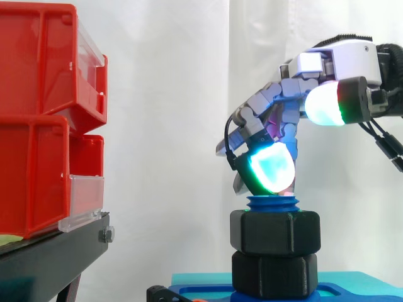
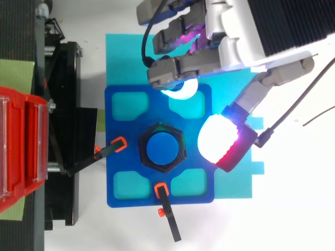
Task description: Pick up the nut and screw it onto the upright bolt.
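Note:
A black hex nut (image 1: 274,231) sits threaded on the upright blue bolt (image 1: 272,202), whose top thread shows just above it. From above, the nut (image 2: 143,149) rings the round bolt head (image 2: 162,148). Under the nut is a second black hex piece (image 1: 274,274) seated in the blue fixture plate (image 2: 120,104). My hand (image 1: 277,113) hovers just above and behind the bolt, open, with its fingers relaxed and nothing in them. A cyan-glowing fingertip (image 1: 272,167) hangs close over the bolt top. In the top view the hand (image 2: 235,31) is up and right of the nut, apart from it.
Red bins (image 1: 44,119) are stacked on a black stand (image 1: 50,251) at the left. Two orange-tipped black clamps (image 2: 118,144) (image 2: 162,191) hold the fixture plate, which lies on a cyan mat (image 2: 125,57). White table surface spreads to the right.

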Robot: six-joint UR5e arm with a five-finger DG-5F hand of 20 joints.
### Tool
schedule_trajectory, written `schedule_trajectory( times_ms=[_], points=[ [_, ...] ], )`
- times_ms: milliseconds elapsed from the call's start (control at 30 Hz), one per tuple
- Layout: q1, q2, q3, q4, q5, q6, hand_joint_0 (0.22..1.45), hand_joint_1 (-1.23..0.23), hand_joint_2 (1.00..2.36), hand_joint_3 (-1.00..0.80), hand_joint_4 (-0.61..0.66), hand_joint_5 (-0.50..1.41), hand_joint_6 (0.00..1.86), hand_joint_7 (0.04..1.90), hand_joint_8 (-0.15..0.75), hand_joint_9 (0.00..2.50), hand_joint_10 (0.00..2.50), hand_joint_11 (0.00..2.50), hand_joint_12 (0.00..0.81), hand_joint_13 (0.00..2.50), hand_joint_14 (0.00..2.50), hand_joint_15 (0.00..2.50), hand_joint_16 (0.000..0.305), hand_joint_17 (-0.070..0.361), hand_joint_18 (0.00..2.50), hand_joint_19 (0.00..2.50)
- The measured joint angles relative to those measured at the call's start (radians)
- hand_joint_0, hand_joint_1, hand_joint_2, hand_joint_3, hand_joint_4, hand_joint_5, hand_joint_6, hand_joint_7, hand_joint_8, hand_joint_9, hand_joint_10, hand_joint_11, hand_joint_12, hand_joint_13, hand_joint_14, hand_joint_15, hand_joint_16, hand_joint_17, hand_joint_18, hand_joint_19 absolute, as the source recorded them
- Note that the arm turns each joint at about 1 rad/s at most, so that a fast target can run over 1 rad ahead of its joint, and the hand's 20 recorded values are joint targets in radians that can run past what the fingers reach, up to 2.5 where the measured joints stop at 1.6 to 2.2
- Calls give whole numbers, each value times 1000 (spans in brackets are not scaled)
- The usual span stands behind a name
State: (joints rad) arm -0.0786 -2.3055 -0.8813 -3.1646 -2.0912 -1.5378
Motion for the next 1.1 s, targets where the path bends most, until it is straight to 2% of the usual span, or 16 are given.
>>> schedule_trajectory(
  times_ms=[200,433,567,833,1100],
  points=[
    [8,-1,6,16,2,3,515,-141,1000,-500,271,-73,504,942,288,1153,1,0,255,835,0,4,24,54,489,0],
    [32,-7,-14,97,6,61,501,-110,1000,-500,215,-117,502,738,268,929,0,0,284,620,0,0,30,67,276,0],
    [50,-16,-20,128,12,96,497,-90,1000,-500,208,-123,502,708,259,863,0,0,297,572,0,0,31,69,219,0],
    [80,-18,-55,176,25,111,495,-76,1000,-500,211,-123,502,712,258,835,0,0,301,550,0,0,31,70,197,0],
    [83,-18,-64,168,25,110,495,-71,1000,-500,217,-119,502,723,262,824,0,0,302,548,0,0,32,71,190,0]
  ],
)
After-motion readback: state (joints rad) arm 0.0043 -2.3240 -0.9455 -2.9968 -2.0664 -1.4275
